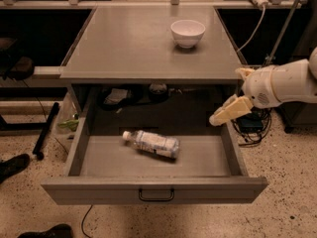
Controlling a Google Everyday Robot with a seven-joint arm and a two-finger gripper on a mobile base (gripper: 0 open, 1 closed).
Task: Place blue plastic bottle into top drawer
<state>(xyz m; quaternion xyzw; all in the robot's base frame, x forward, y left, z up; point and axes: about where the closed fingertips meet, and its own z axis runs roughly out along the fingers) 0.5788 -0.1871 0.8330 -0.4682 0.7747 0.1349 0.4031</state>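
The blue plastic bottle [151, 143] lies on its side on the floor of the open top drawer [153, 194], white cap pointing left, near the middle. The drawer is pulled fully out, its dark bar handle at the centre of the front panel. My gripper [226, 97] hangs above the drawer's right wall, up and to the right of the bottle and well apart from it. Its cream fingers [231, 111] are spread open and hold nothing.
A white bowl [187, 32] stands on the grey table top [138, 43] at the back right. Cables and clutter sit behind the drawer under the table. Cables lie on the floor at right, shoes at lower left.
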